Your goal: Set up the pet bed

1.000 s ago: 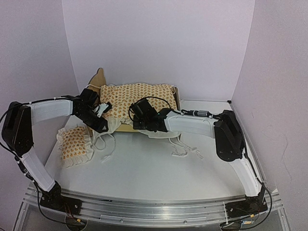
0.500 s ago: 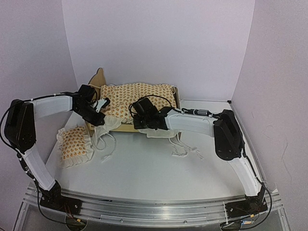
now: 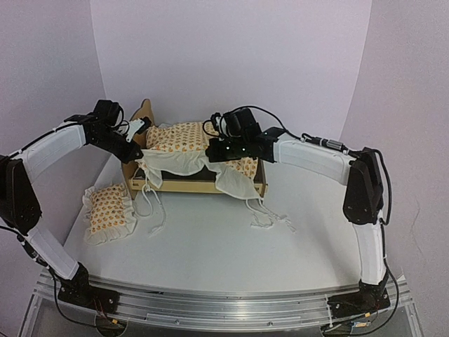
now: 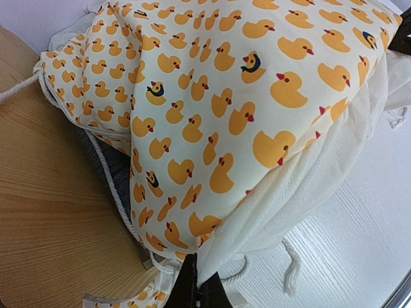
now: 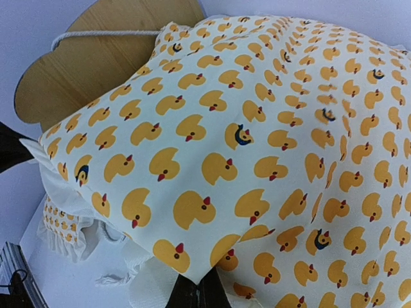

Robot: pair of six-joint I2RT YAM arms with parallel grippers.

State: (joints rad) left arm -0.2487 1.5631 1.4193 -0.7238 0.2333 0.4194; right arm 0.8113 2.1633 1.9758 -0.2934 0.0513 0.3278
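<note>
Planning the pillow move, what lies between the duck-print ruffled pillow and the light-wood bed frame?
Loose white tie strings on the white tabletop, shown in the top view.

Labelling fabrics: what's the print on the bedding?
Yellow-orange ducks with red beaks on cream bedding; best in the left wrist view.

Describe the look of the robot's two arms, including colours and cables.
The left arm and right arm have smooth white link shells, bulky black joints and black fingers. Thin black cables loop along them. Both bases stand on a silver rail.
</note>
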